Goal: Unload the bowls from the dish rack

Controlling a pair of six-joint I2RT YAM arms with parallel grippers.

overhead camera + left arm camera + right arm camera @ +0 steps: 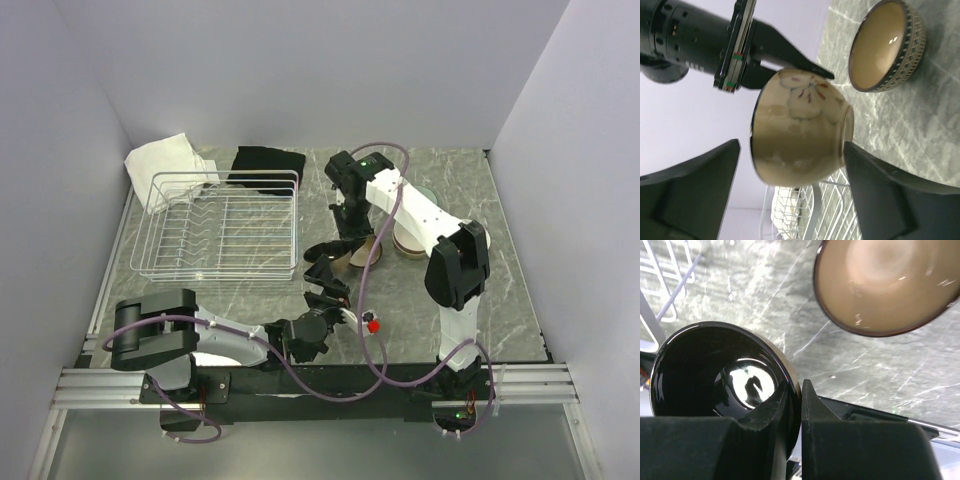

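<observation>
The right gripper (799, 390) fills the bottom of the right wrist view, its jaws pressed together on the rim wall of the held bowl (705, 370), one finger inside and one outside. This view and the top view show the glossy black interior. The left wrist view alone shows the tan outside with a flower motif.

The left gripper (792, 145) is spread, with one finger on each side of the bowl. One finger stands clear of the rim and the other sits at the foot.

The foot-to-mouth axis runs right to left across the left wrist view, with the mouth to the left.

**Counts**
- Each wrist view shows two bowls: the held one and a second bowl (885, 280) mouth-up on the table (500, 270).
- The top view shows one dish rack (222, 274), one white cloth (165, 160) and one black cloth (267, 160).
- The right arm partly hides the set-down bowls (410, 243), so they cannot be counted.

**Position**
The held bowl is outside the rack, near its near right corner. The rack's long side runs left to right.
</observation>
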